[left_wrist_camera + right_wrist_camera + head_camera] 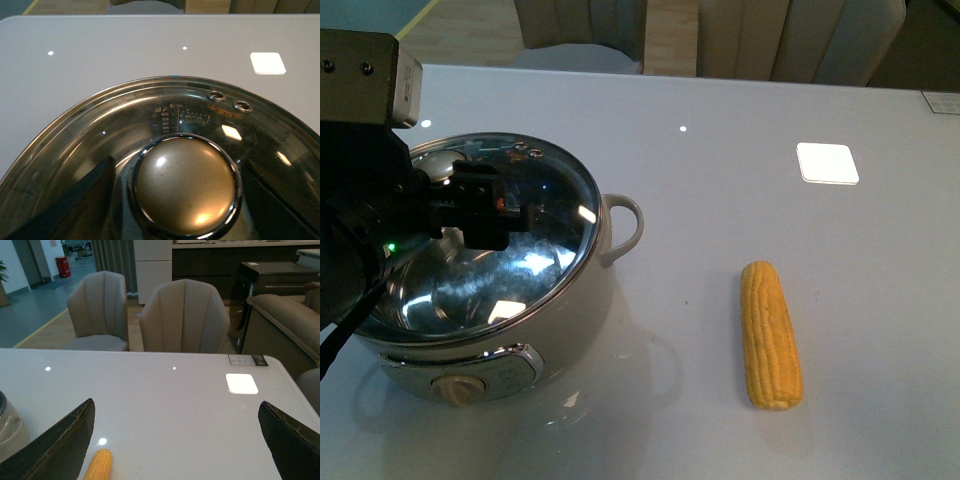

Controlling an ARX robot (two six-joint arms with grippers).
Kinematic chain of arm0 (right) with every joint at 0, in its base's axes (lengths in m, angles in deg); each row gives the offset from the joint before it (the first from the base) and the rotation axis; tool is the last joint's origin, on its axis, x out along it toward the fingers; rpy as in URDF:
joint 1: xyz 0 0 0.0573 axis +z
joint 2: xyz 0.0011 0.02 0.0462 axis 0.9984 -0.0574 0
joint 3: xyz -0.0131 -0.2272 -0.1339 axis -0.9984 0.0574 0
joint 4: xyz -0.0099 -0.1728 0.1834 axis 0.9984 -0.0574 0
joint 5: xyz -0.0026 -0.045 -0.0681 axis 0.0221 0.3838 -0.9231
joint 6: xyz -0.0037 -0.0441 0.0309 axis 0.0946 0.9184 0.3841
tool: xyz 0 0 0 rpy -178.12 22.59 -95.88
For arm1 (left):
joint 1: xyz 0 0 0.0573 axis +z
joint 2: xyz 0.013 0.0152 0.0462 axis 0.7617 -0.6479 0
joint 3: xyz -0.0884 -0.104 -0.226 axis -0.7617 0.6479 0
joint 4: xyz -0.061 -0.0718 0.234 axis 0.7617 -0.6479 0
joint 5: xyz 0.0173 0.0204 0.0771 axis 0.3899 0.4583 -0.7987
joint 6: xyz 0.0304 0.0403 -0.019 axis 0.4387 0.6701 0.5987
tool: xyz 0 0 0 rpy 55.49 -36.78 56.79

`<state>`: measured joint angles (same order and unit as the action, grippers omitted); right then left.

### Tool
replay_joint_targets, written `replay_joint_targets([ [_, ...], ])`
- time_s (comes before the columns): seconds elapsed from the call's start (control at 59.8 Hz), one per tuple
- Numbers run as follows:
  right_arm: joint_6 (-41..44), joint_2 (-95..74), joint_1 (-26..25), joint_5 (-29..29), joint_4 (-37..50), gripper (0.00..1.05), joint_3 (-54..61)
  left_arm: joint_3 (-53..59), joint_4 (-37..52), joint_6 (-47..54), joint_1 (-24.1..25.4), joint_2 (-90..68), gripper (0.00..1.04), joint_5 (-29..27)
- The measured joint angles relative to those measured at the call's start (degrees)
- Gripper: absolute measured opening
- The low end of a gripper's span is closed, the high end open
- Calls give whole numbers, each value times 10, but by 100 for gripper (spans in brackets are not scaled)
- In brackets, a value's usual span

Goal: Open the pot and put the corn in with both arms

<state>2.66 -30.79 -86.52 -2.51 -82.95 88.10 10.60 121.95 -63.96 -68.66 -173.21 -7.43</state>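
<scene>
Nearest, lower left in the front view, the left arm (360, 230) hangs over the pot (570, 320), lid (565, 230) on. At lower right the corn (770, 335) lies on the surface (720, 150), long axis near-to-far, tapered tip pointing away. Only the left wrist view shows jaws straddling the knob (185, 185), not quite closed. The right arm's fingers (55, 445) spread wide, jaws empty.
</scene>
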Motion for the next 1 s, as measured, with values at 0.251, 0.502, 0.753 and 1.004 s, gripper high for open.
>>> replay_joint_targets([
  [0.251, 0, 0, 0, 0, 0, 96, 0, -1, 0, -2, -2, 0, 46, -9],
  [0.502, 0, 0, 0, 0, 0, 96, 0, -1, -33, -1, 0, 28, 45, -15],
  [0.753, 0, 0, 0, 0, 0, 96, 0, -2, -90, 15, 7, 103, 45, -23],
  [1.004, 0, 0, 0, 0, 0, 96, 0, -1, -151, 18, 40, 213, 45, -2],
])
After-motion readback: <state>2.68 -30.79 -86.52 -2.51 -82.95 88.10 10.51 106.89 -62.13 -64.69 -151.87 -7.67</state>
